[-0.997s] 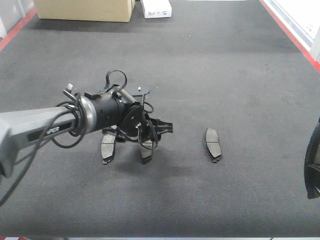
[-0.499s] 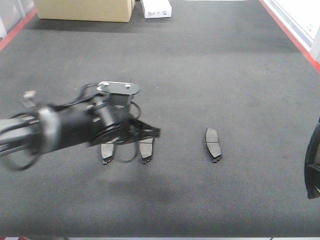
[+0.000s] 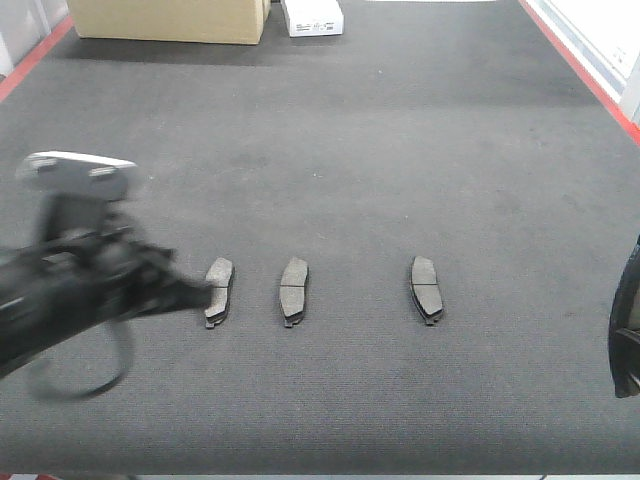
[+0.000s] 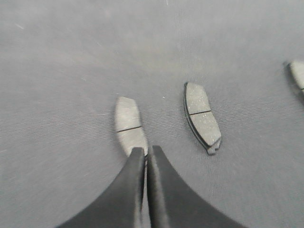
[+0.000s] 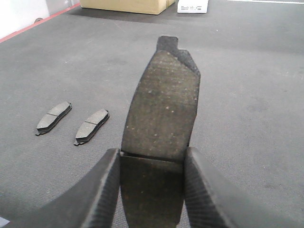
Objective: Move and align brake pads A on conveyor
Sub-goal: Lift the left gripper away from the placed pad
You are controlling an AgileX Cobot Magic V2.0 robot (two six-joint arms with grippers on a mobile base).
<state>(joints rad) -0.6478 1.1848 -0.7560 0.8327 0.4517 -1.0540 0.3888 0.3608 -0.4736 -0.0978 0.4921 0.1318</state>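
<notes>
Three brake pads A lie in a row on the dark conveyor [image 3: 400, 150]: a left pad [image 3: 218, 290], a middle pad [image 3: 293, 290] and a right pad [image 3: 427, 288]. My left gripper [image 3: 203, 291] is blurred and hangs at the left pad's left side. In the left wrist view this gripper [image 4: 146, 150] is shut and empty, its tips over the near end of the left pad [image 4: 128, 126], with the middle pad [image 4: 203, 116] to the right. My right gripper [image 5: 151, 152] is shut on a fourth pad [image 5: 164, 104], which sticks out forward; only its edge [image 3: 625, 335] shows at the far right.
A cardboard box [image 3: 170, 20] and a small white box [image 3: 312, 17] stand at the belt's far end. Red borders [image 3: 580, 70] run along both sides of the belt. Two lying pads [image 5: 53, 116] [image 5: 91, 126] show at the left of the right wrist view.
My left arm has pulled back to the left, away from above the left and middle pads. Both pads now lie uncovered. The right gripper has not moved.
</notes>
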